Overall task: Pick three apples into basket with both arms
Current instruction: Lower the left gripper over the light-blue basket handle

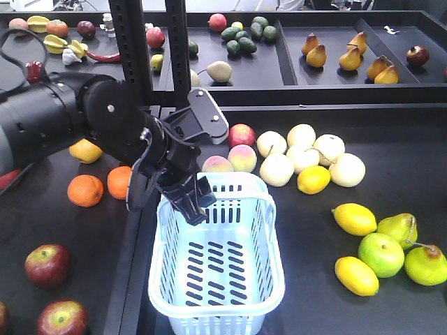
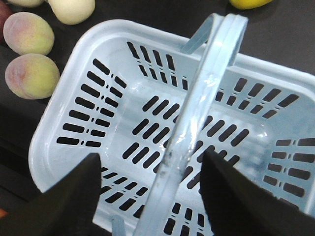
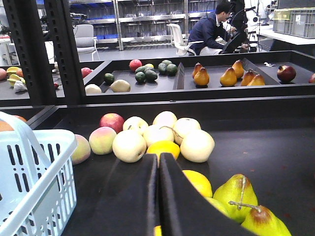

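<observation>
The pale blue basket [image 1: 276, 272] stands empty in the middle, its handles raised. My left gripper [image 1: 167, 202] hangs open over the basket's far left end. In the left wrist view a basket [image 2: 49, 123] handle [image 2: 197, 108] runs between the two spread fingers [image 2: 69, 199] of the left gripper [image 2: 150, 196] without touching them. Two dark red apples [image 1: 47, 265] [image 1: 63, 317] lie at the lower left, and a third [image 1: 2, 315] is cut off by the frame edge. My right gripper [image 3: 158, 164] is shut on nothing, low over the table beside the basket [image 3: 44, 162].
Oranges [image 1: 85, 190] lie left of the basket. Peaches [image 1: 242, 158], pale round fruit [image 1: 277, 169] and lemons [image 1: 355, 218] lie behind and to its right, with green pears [image 1: 380, 254] further right. A black shelf post [image 1: 133, 49] rises behind my left arm. Back trays hold more fruit.
</observation>
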